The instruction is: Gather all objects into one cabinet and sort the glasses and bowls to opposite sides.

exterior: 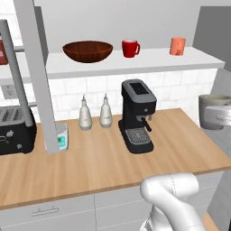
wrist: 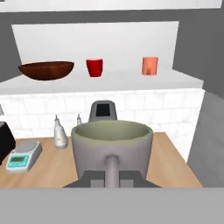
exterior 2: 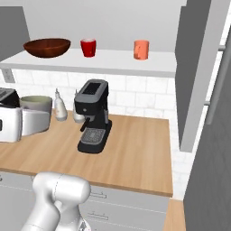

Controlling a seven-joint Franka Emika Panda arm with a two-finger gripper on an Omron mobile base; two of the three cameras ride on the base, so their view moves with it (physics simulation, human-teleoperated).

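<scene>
Three vessels sit in a row on the white shelf (exterior: 149, 65) of the open wall cabinet: a wide dark brown bowl (exterior: 87, 51) at the left end, a red mug (exterior: 130, 48) just right of it, and an orange cup (exterior: 177, 46) further right, well apart from the mug. The gripper (wrist: 113, 178) is clamped on the handle of a pale grey cup (wrist: 112, 146), held upright in the air above the wooden counter (exterior: 103, 164), in front of the black espresso machine (exterior: 137, 115). Two white bottles (exterior: 95, 113) stand beside that machine, with a small kitchen scale (wrist: 19, 157) near the toaster (exterior: 16, 131).
</scene>
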